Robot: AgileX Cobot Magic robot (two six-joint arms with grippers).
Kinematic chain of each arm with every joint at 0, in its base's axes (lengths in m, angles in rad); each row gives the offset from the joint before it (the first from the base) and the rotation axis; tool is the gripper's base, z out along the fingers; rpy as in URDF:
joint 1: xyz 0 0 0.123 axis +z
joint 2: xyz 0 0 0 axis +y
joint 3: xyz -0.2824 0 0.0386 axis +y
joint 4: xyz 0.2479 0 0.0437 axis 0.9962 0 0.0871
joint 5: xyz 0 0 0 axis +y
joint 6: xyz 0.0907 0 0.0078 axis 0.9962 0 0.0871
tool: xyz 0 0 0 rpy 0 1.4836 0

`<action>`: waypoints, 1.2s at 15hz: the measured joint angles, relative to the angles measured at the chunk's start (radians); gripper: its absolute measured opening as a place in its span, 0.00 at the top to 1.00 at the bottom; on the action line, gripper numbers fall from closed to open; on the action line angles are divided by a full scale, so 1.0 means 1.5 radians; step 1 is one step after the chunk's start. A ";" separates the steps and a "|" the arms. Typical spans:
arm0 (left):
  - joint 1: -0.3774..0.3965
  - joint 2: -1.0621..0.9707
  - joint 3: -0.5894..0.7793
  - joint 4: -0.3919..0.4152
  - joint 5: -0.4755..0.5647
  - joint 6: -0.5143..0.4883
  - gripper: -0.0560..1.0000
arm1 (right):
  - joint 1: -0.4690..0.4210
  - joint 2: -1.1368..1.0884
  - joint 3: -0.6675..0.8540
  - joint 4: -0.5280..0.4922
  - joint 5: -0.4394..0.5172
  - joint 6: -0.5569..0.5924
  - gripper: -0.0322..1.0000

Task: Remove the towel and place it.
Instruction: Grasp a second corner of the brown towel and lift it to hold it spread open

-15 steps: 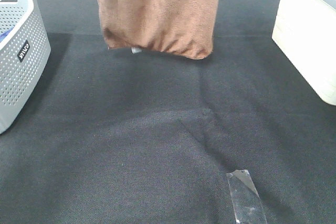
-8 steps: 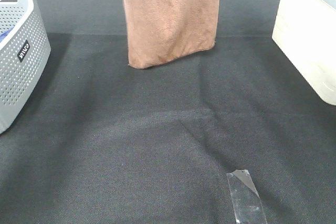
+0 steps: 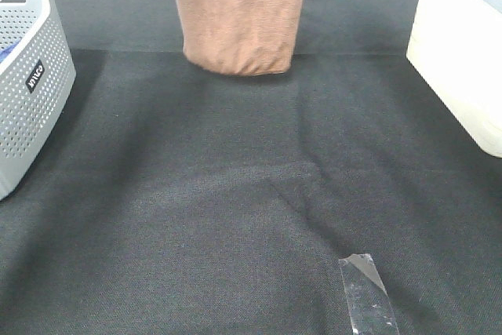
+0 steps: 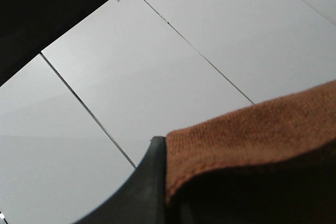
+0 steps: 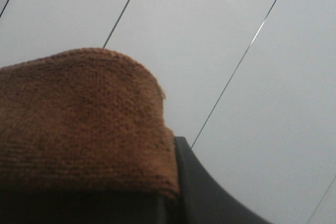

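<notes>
The brown towel (image 3: 239,17) hangs down from above the top edge of the exterior high view, its lower end just above the black table covering (image 3: 235,194) at the back middle. Both grippers are out of that view. In the left wrist view the towel (image 4: 262,135) lies against a dark finger (image 4: 142,187), pinched in the left gripper. In the right wrist view the towel (image 5: 79,124) is draped over and held by a dark finger (image 5: 205,192) of the right gripper. Both wrist cameras look up at white panels.
A grey perforated basket (image 3: 27,76) stands at the left edge. A white bin (image 3: 463,52) stands at the right edge. A strip of clear tape (image 3: 367,296) lies on the cloth at the front right.
The hanging towel has swung and turned: its lower end narrowed, shifted from wide at the middle to slightly left, and rose a little. The white tag no longer shows.
</notes>
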 joint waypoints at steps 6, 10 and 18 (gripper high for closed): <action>0.000 0.002 -0.001 0.013 0.105 0.000 0.95 | -0.005 0.012 -0.002 0.003 0.079 0.017 0.97; -0.035 0.002 -0.001 -0.053 0.398 0.015 0.95 | -0.008 0.012 -0.002 0.045 0.238 0.041 0.97; -0.066 -0.039 -0.004 -0.287 0.969 0.051 0.95 | -0.008 -0.032 -0.003 0.027 0.707 0.141 0.97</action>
